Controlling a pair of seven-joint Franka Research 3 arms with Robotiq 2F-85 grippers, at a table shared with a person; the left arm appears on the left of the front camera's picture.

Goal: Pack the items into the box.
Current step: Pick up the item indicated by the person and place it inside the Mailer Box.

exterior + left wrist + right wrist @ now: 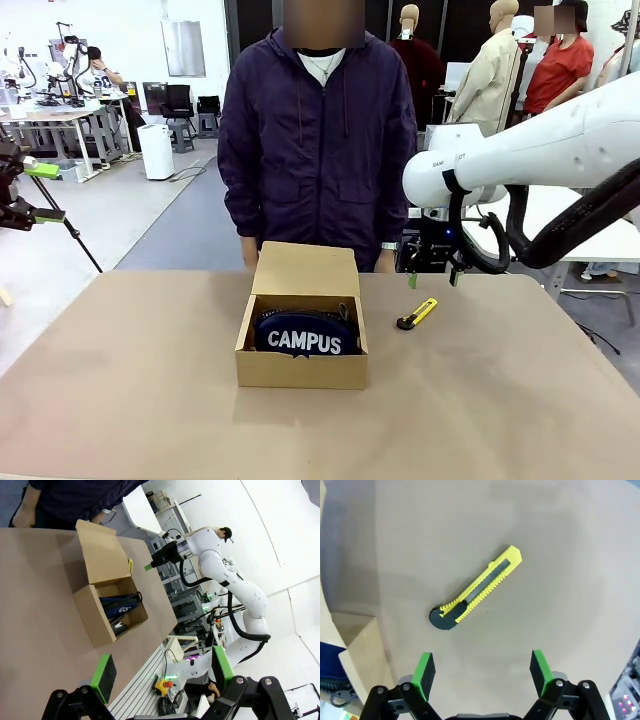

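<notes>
- Brown cardboard box (300, 372), low and rectangular, sits mid-table with its flap lid (305, 268) standing up at the far side. A navy fabric zip pouch (305, 338) with white "CAMPUS" lettering lies inside.
- Small yellow-and-black plastic utility knife (480, 587), slim, with a ridged slider and a rounded black end, lies flat and diagonal on the matte tan table (130, 400), to the right of the box.
- Right gripper (482, 672) hovers above it with its green pads (425, 669) spread wide, touching nothing. The knife lies ahead of the gap between the fingers.
- Left gripper (162, 672) is also wide open and empty, well apart from the box.
</notes>
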